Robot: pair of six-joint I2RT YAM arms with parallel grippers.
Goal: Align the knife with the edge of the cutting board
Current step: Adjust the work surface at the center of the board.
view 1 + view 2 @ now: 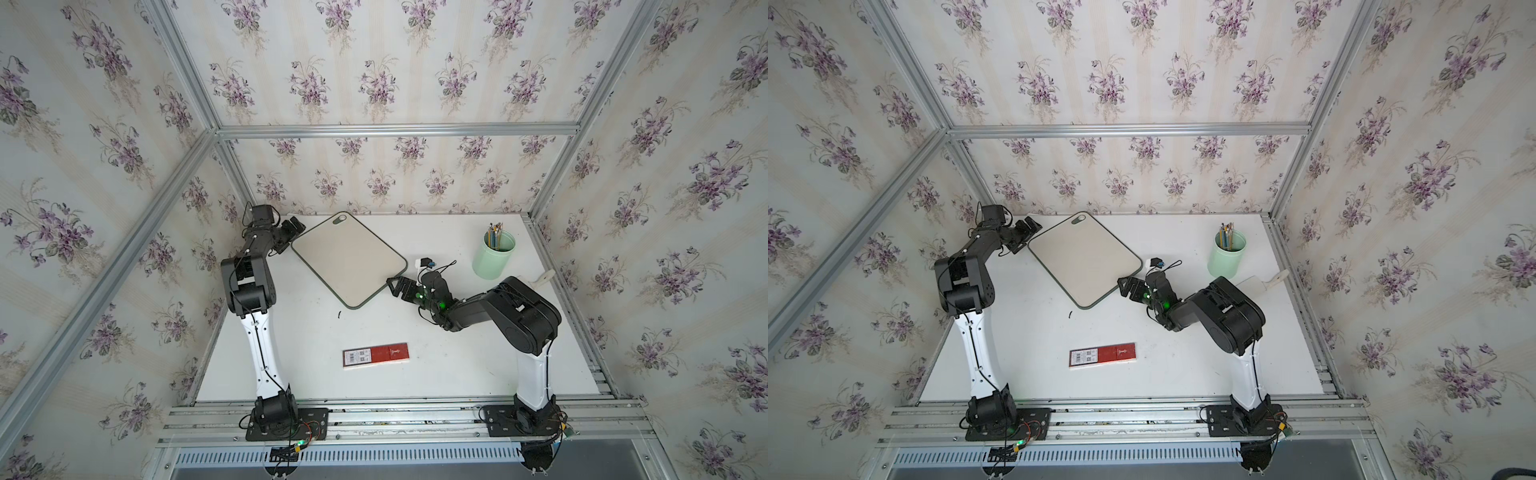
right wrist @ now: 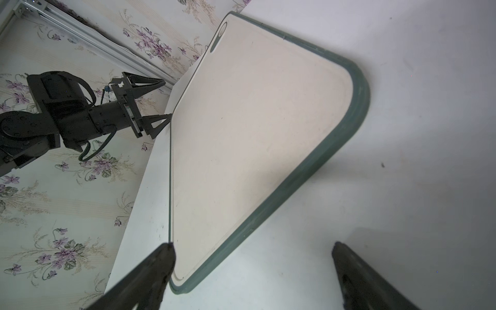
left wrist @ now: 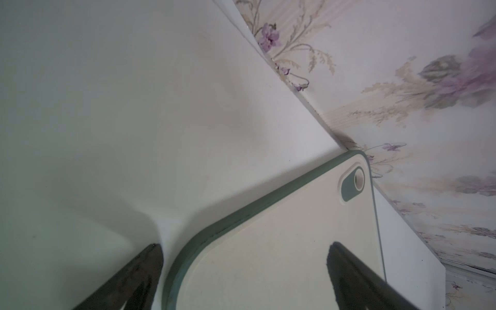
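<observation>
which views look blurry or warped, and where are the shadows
Left wrist view: the nearby wallpaper is soft and smeared, and the left claw shows as dark blurs. Right wrist view: the wide lens stretches the cutting board into a wedge, with a soft shadow beside its rim. Both top views: even light, sharp, frame rails splayed.

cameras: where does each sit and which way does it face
Top views: high at the front, looking down; left arm, right arm whole, cutting board between.
Left wrist: on the left arm, facing the board's holed corner; open left end effector shows.
Right wrist: on the right arm, facing across the board; open right end effector shows.
Shared: both wrists see the board.
</observation>
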